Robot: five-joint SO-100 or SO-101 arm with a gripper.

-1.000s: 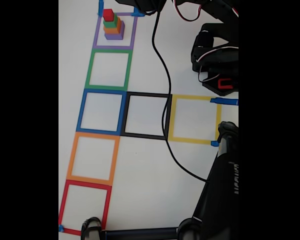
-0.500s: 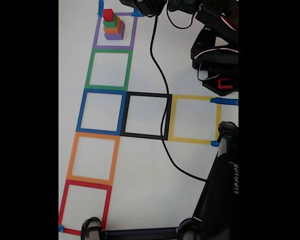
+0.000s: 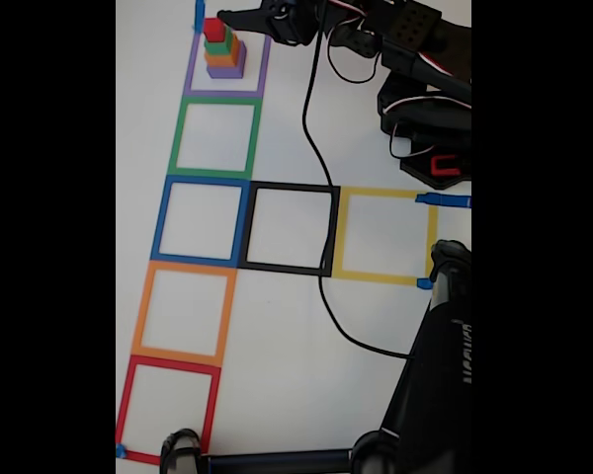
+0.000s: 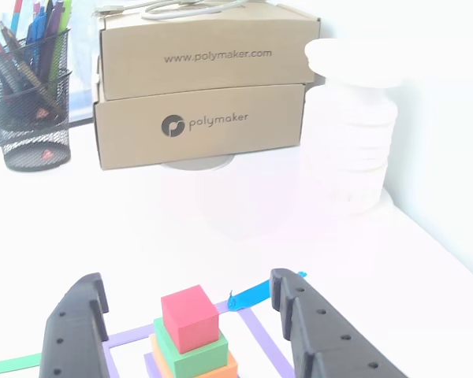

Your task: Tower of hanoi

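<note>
In the other view the hand (image 4: 191,315) gapes wide, its fingers at nine and three o'clock of the red cube (image 4: 190,316) topping the tower.

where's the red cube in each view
Fixed view: the red cube is top left, topping the stack in the purple tape square.
Other view: the red cube is bottom centre, between the open gripper's fingers.
Shared landmark: the green cube directly beneath it.
</note>
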